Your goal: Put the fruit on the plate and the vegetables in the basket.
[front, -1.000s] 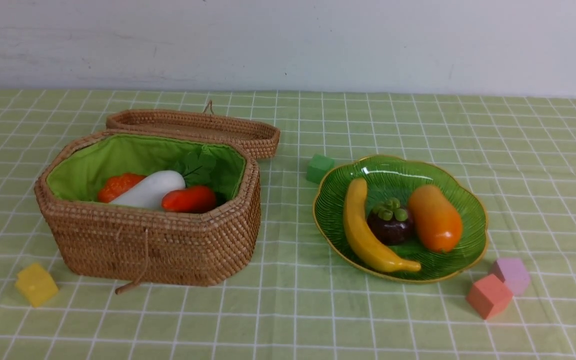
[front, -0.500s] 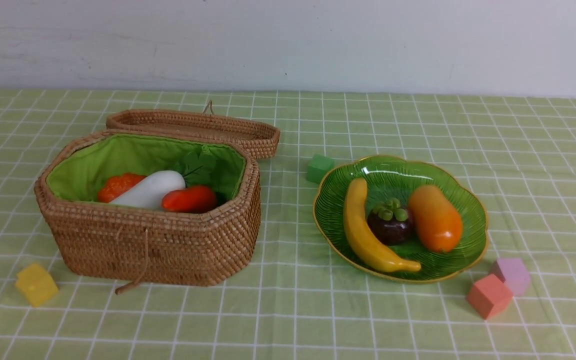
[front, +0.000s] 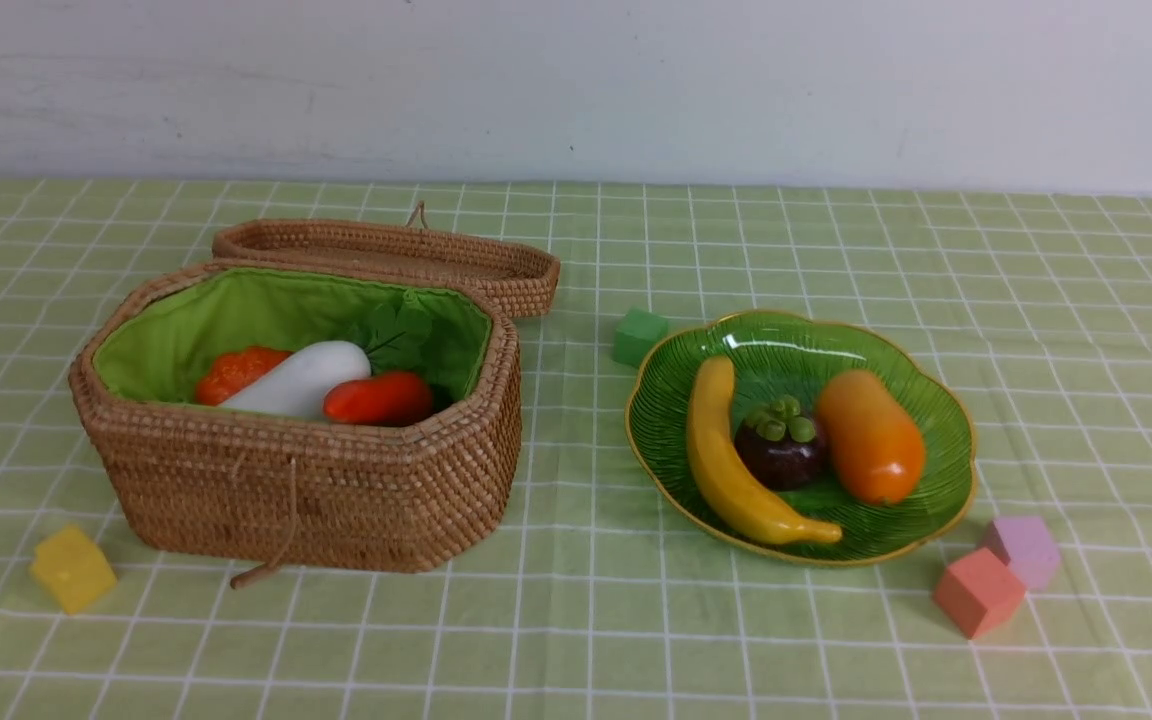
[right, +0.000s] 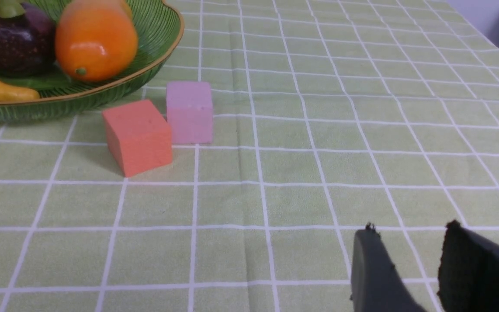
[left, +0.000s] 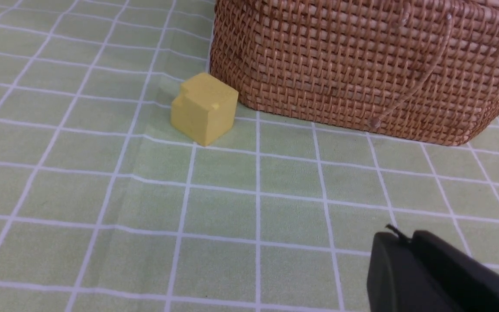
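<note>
Fruit sits on the plate (front: 941,420), vegetables lie in the basket (front: 306,490). Left pincer (left: 407,242) is pressed together, empty, hovering over the table (front: 586,620) near a yellow cube (left: 204,108). Right pincer (right: 409,251) stands slightly spread, holding nothing. Checked green cloth, white wall behind.

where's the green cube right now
In the front view the green cube sits on the cloth between the basket lid and the plate, by the plate's far-left rim.

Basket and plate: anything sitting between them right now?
Front view: a green foam cube sits in the gap between basket and plate, toward the far side; the rest is bare checked cloth.
</note>
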`<state>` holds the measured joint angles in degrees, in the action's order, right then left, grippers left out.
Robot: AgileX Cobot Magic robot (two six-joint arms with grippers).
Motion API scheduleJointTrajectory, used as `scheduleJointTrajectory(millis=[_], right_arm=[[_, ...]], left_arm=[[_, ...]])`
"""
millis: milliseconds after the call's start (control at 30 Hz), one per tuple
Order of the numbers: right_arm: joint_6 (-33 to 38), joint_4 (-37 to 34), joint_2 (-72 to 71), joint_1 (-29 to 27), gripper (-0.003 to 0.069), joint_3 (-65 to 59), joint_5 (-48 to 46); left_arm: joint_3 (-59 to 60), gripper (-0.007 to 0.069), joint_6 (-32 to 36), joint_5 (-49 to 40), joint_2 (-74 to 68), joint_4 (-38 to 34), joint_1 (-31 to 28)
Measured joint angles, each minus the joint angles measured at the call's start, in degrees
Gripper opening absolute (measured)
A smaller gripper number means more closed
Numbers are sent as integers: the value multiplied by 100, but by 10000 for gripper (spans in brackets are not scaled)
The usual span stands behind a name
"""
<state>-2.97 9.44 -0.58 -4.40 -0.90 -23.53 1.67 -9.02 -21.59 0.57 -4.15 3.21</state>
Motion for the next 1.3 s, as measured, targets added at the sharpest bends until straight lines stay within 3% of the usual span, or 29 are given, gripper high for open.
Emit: scheduleJointTrajectory(millis=[1300], right_arm=[[0,0,0,0,240,0,0]], left_arm=[[0,64,0,0,0,0,0]])
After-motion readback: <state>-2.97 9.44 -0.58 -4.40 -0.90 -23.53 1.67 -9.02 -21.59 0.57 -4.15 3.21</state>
